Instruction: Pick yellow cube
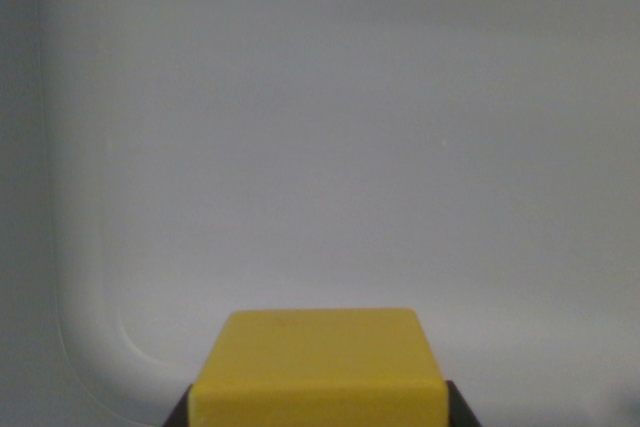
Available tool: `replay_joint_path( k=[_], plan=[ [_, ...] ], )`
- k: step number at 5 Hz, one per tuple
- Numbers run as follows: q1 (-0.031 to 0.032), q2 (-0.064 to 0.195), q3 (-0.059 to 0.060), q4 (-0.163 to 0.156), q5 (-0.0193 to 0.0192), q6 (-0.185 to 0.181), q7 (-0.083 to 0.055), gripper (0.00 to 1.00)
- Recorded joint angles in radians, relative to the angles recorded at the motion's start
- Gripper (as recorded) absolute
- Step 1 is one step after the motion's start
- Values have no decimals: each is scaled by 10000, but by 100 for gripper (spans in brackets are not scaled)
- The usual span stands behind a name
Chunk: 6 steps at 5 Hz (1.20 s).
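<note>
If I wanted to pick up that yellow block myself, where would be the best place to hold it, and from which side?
Hold the yellow cube by its two opposite flat side faces, on the wrist view's left and right, coming straight in along the camera's line of sight. Those faces look parallel and it sits square to the camera, so a pinch should stay put. The dark jaws already flank its lower corners; whether they press on it, I cannot tell.

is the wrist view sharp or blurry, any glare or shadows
Wrist view: soft all over, the cube has fuzzy edges and little surface detail; light is flat and even, with no glare spots; a faint curved shadow band runs down the wrist view's left and bends under toward the cube; the dark fingers flanking the cube at the bottom edge are barely in frame and too dim to make out.
</note>
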<state>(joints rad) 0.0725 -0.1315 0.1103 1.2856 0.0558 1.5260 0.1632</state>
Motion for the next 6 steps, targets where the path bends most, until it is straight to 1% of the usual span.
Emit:
replay_joint_path(
  k=[1, 2, 3, 6],
  plan=[
    [-2, -74, -1, 112, 6, 186, 0, 100],
    [-2, -74, -1, 112, 6, 186, 0, 100],
    [-4, -127, -2, 192, 10, 319, 1, 100],
    [-5, -157, -3, 237, 12, 393, 1, 100]
  ],
)
